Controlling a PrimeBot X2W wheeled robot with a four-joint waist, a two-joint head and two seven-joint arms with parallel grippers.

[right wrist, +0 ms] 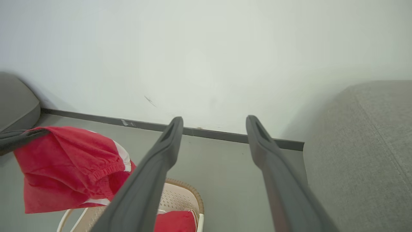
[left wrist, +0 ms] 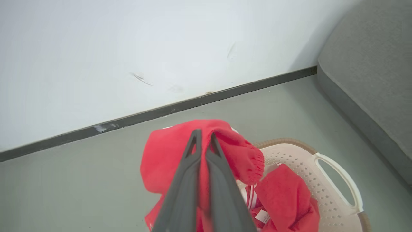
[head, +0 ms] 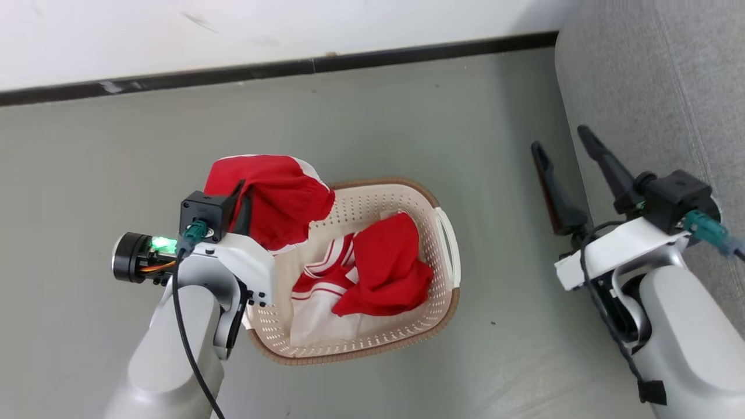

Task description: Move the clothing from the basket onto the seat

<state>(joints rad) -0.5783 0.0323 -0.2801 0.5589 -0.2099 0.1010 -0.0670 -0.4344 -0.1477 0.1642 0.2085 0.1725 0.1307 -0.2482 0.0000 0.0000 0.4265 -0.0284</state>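
Observation:
The cream perforated basket [head: 442, 244] with a brown rim stands on the floor, with red garments [head: 387, 265] lying inside, one showing white stripes. My left gripper [left wrist: 203, 137] is shut on another red garment [head: 279, 198], which hangs lifted over the basket's left rim. That same lifted cloth [right wrist: 64, 167] appears at the left of the right wrist view. My right gripper [head: 561, 145] stands open with nothing between its fingers, just beside the grey seat [head: 652, 99] at the right. The basket's rim [left wrist: 338, 170] also shows in the left wrist view, to the right of the held cloth [left wrist: 167, 161].
Grey-green floor [head: 378, 116] surrounds the basket, with room between it and the seat. A white wall with a dark baseboard [head: 291, 67] runs along the far side. A second grey cushion edge [right wrist: 16, 100] shows at the left of the right wrist view.

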